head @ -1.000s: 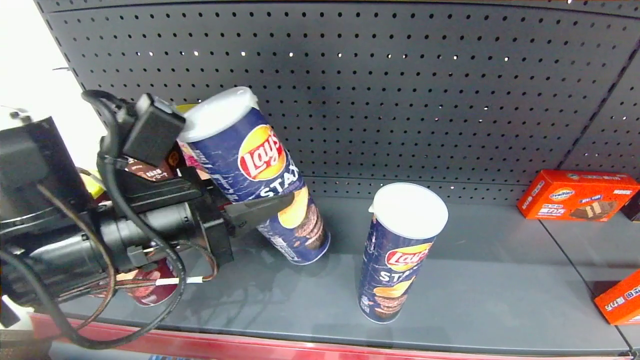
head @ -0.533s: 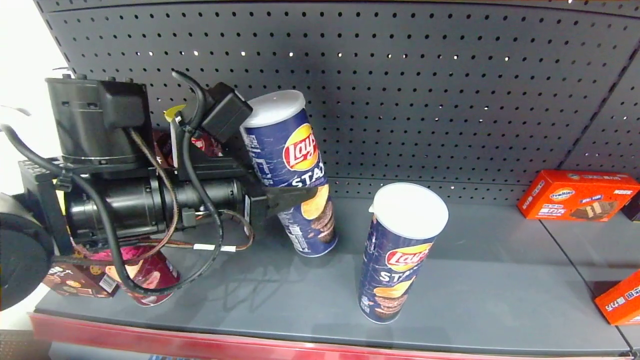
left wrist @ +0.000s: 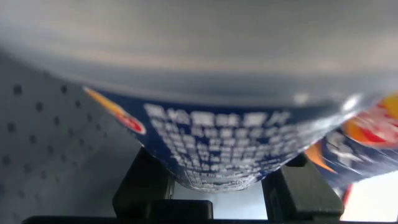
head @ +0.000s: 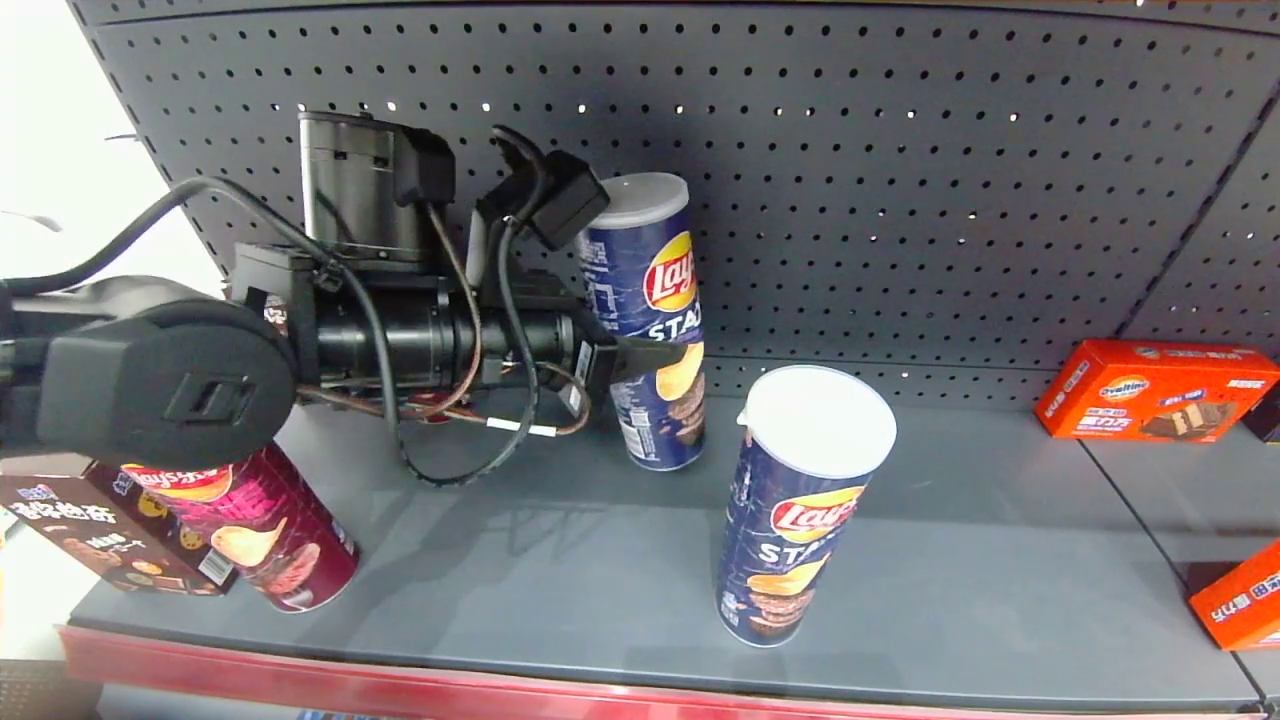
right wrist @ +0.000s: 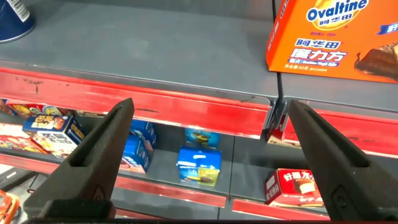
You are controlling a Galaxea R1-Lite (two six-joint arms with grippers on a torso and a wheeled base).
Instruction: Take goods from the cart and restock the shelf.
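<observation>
My left gripper (head: 640, 365) is shut on a dark blue chip can (head: 655, 300) with a white lid, holding it near upright at the back of the grey shelf (head: 950, 560), close to the pegboard. Its base is at the shelf surface; I cannot tell if it touches. In the left wrist view the same blue chip can (left wrist: 224, 155) sits between the black fingers (left wrist: 140, 183). A second blue chip can (head: 795, 500) stands upright nearer the front, to the right. My right gripper (right wrist: 205, 155) hangs open before the shelf's red front edge (right wrist: 186, 102).
A maroon chip can (head: 260, 525) and a dark brown box (head: 90, 535) are at the shelf's front left. Orange boxes (head: 1150, 388) lie at the right, one orange box (right wrist: 333, 37) near my right gripper. Blue boxes (right wrist: 199, 165) sit on a lower shelf.
The left arm has carried the blue can to the right and toward the back of the shelf, turning it from tilted to nearly upright. The standing can has not moved.
</observation>
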